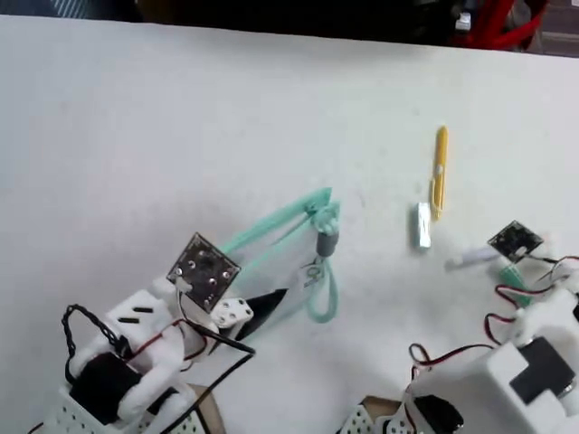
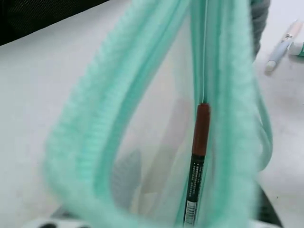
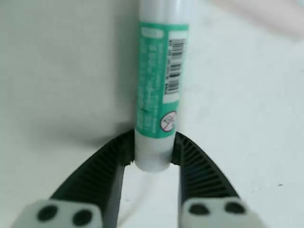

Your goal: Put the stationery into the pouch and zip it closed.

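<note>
The right jaws are closed on the end of a white tube [image 3: 154, 85] with a green label. One jaw presses on each side of its base, and the rest of the white tube sticks straight out ahead of them, over the bench [image 1: 181, 136]. A pale pen [image 1: 470, 259] lies just beyond it.

The left jaws are at the near end of the pouch [image 1: 285, 258], and it cannot be told whether they are open or closed. The pouch lies on the bench between the two arms, its mint-green mouth gaping. A brown-capped pen [image 2: 199, 142] sits inside along the zip edge. A yellow pen [image 1: 439, 172] and a small silver piece [image 1: 422, 226] lie near each other outside the pouch, on the right arm's side.
</note>
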You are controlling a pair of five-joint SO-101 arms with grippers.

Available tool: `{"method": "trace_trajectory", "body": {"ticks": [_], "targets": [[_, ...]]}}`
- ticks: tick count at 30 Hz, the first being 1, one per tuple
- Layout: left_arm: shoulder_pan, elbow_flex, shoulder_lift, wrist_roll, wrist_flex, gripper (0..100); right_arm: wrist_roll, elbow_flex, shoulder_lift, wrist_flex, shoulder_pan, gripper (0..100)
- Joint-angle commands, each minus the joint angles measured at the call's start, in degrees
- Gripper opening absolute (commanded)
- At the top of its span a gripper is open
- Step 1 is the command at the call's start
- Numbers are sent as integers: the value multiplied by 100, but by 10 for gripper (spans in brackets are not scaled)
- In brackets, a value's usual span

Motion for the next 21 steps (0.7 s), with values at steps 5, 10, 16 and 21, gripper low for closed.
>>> {"method": "trace_trajectory", "body": {"ticks": [5,10,16,21], "targets": [[-13,-44,22,475,0,263,-220,-993,-330,1279,84,18],[-13,-44,22,501,0,263,-791,-1530,-1578,2422,-180,18],[-13,123,22,501,-35,264,-1653,-1556,-3037,2818,-593,18],[-13,123,22,519,-35,264,-2822,-1574,-3670,3354,-1042,19]]}}
